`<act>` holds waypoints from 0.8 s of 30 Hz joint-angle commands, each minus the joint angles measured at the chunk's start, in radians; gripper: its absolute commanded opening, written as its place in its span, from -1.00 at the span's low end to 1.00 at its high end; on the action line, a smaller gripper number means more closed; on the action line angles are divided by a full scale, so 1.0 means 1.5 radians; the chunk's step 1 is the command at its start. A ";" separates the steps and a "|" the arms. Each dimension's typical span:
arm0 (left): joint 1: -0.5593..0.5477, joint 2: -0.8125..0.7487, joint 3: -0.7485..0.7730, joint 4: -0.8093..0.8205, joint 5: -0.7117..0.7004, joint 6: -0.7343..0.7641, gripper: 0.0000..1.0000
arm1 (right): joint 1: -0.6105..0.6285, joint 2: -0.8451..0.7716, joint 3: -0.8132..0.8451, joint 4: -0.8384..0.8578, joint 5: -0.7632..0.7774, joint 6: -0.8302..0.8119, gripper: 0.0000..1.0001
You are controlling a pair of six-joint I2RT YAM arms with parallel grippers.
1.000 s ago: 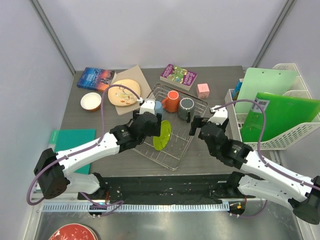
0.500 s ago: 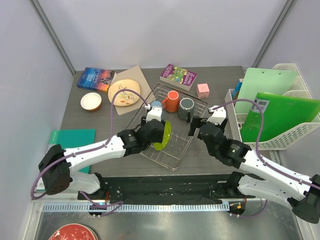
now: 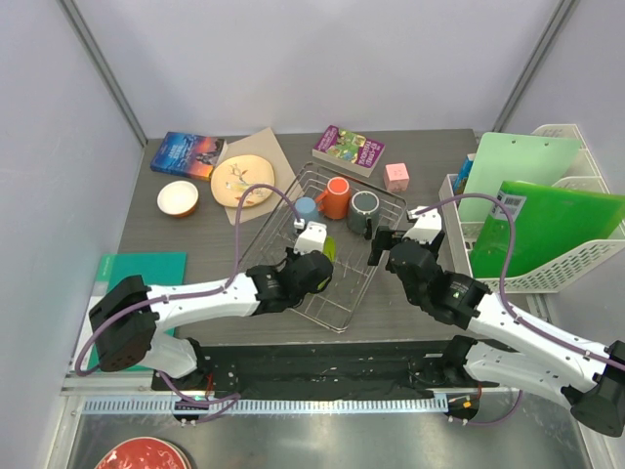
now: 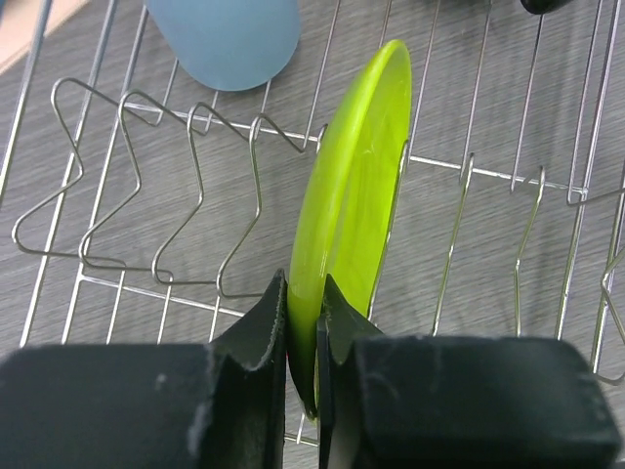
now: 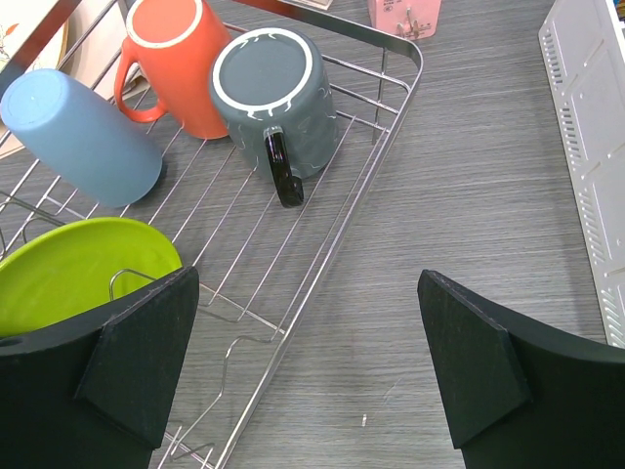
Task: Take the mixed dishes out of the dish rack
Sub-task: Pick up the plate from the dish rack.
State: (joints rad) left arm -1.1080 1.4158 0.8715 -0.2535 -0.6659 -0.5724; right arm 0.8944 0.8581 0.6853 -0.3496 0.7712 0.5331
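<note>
The silver wire dish rack (image 3: 340, 315) holds a light blue mug (image 3: 306, 208), an orange mug (image 3: 336, 196) and a dark grey mug (image 3: 364, 208) lying at its far end. A lime green plate (image 4: 356, 176) stands on edge between the prongs. My left gripper (image 4: 303, 322) is shut on that plate's near rim, one finger on each face. In the top view the left gripper (image 3: 314, 262) covers most of the plate. My right gripper (image 5: 312, 362) is open and empty, above the table just outside the rack's right rim (image 5: 381, 166). A beige plate (image 3: 243, 180) and a small white bowl (image 3: 178, 197) rest on the table at far left.
Books lie at the back left (image 3: 187, 153) and back middle (image 3: 348, 149), with a pink box (image 3: 396, 176) beside the rack. A white basket (image 3: 547, 274) with green folders stands at the right. A teal book (image 3: 142, 278) lies at left, and a red bowl (image 3: 140, 456) sits below the table.
My left gripper has come down and nearer along the rack to the lime green plate and shut on its rim. The right arm has barely moved and stays open.
</note>
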 commanded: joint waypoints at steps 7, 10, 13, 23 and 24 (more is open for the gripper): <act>-0.089 0.002 0.019 0.024 -0.217 0.007 -1.00 | -0.001 0.022 0.009 0.028 0.013 0.005 0.97; -0.115 0.000 0.036 0.013 -0.275 0.013 -1.00 | -0.001 0.021 0.008 0.028 0.014 0.005 0.97; -0.134 -0.004 0.048 -0.003 -0.314 0.009 -1.00 | -0.001 0.018 0.008 0.028 0.015 0.004 0.97; -0.114 -0.155 0.089 -0.035 -0.308 -0.022 -1.00 | -0.001 -0.006 0.026 0.023 -0.011 0.015 0.97; -0.101 -0.169 0.091 -0.031 -0.299 -0.027 -1.00 | -0.001 -0.008 0.027 0.023 -0.018 0.026 0.97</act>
State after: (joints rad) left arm -1.3056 1.2892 0.9516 -0.3347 -1.0798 -0.5697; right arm 0.8944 0.8722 0.6857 -0.3447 0.7639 0.5331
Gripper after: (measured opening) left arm 0.101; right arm 0.985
